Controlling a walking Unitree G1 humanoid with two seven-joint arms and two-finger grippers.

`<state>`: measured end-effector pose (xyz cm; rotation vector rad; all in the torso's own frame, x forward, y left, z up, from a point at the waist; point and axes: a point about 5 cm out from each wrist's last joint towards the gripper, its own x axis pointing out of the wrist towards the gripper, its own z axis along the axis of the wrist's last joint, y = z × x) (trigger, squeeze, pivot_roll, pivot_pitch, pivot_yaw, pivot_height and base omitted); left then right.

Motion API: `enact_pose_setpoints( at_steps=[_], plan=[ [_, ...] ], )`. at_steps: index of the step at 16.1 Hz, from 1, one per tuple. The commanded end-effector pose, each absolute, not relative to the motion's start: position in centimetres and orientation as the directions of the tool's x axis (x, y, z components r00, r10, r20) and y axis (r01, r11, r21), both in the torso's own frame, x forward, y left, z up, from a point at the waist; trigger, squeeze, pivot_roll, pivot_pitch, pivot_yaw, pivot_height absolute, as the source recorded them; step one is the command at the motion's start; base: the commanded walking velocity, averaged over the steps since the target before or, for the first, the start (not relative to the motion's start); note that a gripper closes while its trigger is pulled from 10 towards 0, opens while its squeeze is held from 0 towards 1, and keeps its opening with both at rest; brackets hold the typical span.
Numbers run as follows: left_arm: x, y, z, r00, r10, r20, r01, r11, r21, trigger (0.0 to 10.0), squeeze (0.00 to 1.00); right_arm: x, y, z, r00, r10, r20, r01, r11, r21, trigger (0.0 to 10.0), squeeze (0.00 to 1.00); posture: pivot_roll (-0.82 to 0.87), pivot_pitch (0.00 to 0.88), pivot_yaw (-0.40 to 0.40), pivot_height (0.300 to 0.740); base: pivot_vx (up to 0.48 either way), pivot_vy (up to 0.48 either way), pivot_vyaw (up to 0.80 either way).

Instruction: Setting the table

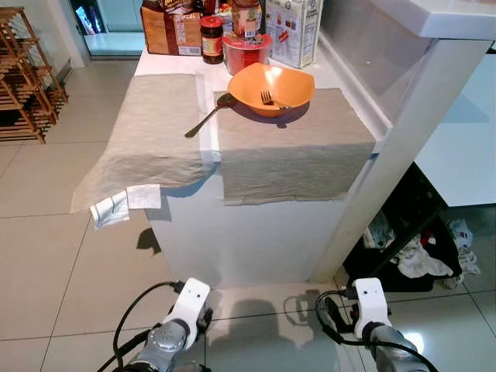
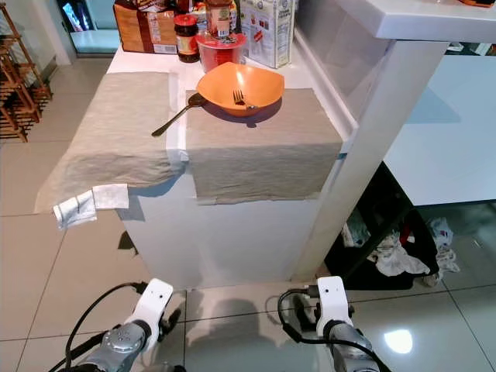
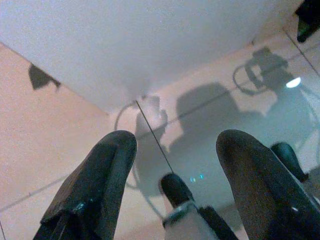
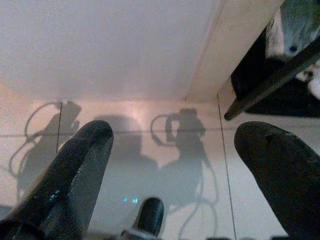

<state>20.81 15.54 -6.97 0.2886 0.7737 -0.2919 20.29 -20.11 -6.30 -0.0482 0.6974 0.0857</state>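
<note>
An orange bowl (image 1: 270,87) with a fork (image 1: 269,98) inside stands at the far edge of the right grey placemat (image 1: 291,147) on the white counter. A spoon (image 1: 208,115) lies across the gap between that mat and the left grey placemat (image 1: 147,128). Both arms hang low over the floor tiles in front of the counter. My left gripper (image 3: 172,175) is open, and so is my right gripper (image 4: 172,170); nothing sits between either pair of fingers.
Jars, a red tub (image 1: 246,51) and boxes (image 1: 294,31) crowd the counter's far end. A white napkin (image 1: 122,205) hangs off the left mat's corner. A wooden rack (image 1: 23,77) stands at far left. A dark shelf with clothes (image 1: 422,256) sits low on the right.
</note>
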Motion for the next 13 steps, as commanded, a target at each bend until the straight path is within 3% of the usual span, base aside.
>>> enact_pose_setpoints(
  at_steps=[1,4,5,6,7,13],
  plan=[
    [21.1,15.5,-6.7,0.711,-0.153,-0.687,0.354,0.921,0.161,10.0,0.0,20.7,-20.4,-5.8,0.797,0.038,-0.603,-0.074,0.997,-0.035,10.0,0.0,-0.04,0.0,-0.024,0.74,0.0,0.0,0.0],
    [21.5,15.4,-6.2,0.76,-0.167,-0.629,0.307,0.944,0.119,10.0,0.0,21.0,-20.6,-5.1,0.858,-0.012,-0.514,-0.014,0.999,-0.048,10.0,0.0,-0.04,0.0,-0.023,0.74,0.0,0.0,0.0],
    [29.5,14.0,1.1,0.903,-0.244,-0.355,0.311,0.939,0.147,10.0,0.0,21.2,-20.6,-4.8,0.879,-0.016,-0.476,-0.005,0.999,-0.044,10.0,0.0,-0.04,0.0,-0.022,0.74,0.0,0.0,0.0],
    [35.1,11.6,13.2,0.932,-0.362,0.029,0.352,0.92,0.173,10.0,0.0,21.3,-20.6,-4.5,0.896,-0.01,-0.444,-0.006,0.999,-0.035,10.0,0.0,-0.04,0.0,-0.019,0.74,0.0,0.0,0.0],
    [35.5,11.1,16.0,0.915,-0.387,0.111,0.365,0.914,0.178,10.0,0.0,21.4,-20.5,-4.4,0.902,-0.005,-0.432,-0.008,1.0,-0.029,10.0,0.0,-0.05,0.0,-0.017,0.74,0.0,0.0,0.0],
    [35.5,11.0,19.3,0.925,-0.363,0.11,0.347,0.927,0.142,10.0,0.0,21.4,-20.3,-3.9,0.934,-0.009,-0.358,0.009,1.0,-0.002,10.0,0.0,-0.05,0.0,-0.012,0.74,0.0,0.0,0.0]
  ],
)
